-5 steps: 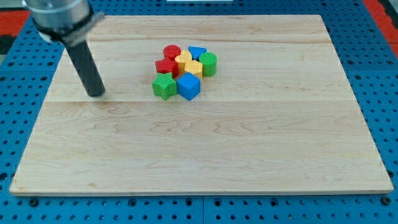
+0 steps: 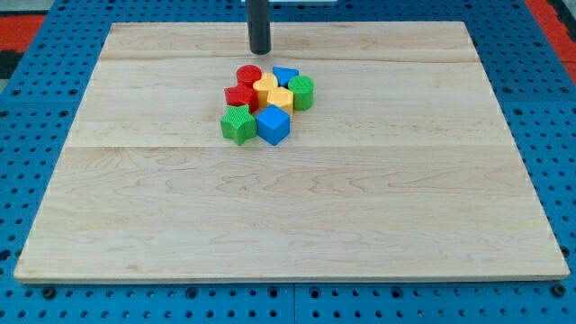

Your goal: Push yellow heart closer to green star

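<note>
The yellow heart sits in a tight cluster of blocks near the board's upper middle. The green star is at the cluster's lower left, a short way below and left of the heart, with a red star between them. My tip stands on the board just above the cluster, slightly above the red cylinder and apart from every block.
In the same cluster are a yellow hexagon, a blue cube, a blue triangle and a green cylinder. The wooden board lies on a blue pegboard.
My tip has moved from the board's left side up and to the right, to just above the cluster. The blocks have not moved.
</note>
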You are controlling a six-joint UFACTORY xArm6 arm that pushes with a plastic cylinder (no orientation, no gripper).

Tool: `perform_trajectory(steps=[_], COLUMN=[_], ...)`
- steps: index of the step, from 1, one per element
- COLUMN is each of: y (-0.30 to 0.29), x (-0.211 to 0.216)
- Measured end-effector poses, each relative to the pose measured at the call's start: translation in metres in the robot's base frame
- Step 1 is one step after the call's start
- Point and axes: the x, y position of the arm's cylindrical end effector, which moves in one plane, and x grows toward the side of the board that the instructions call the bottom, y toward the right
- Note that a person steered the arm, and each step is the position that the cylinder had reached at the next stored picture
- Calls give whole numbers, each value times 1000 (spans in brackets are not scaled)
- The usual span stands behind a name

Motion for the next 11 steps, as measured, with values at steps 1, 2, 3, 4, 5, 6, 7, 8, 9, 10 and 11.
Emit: perform_trajectory(steps=[1,2,3,4,5,6,7,8,9,10,11], y=[4,13,22,23,20,20,19,15,15,15,15], x=[21,28,46,64,67,68,70,70,73,87,91])
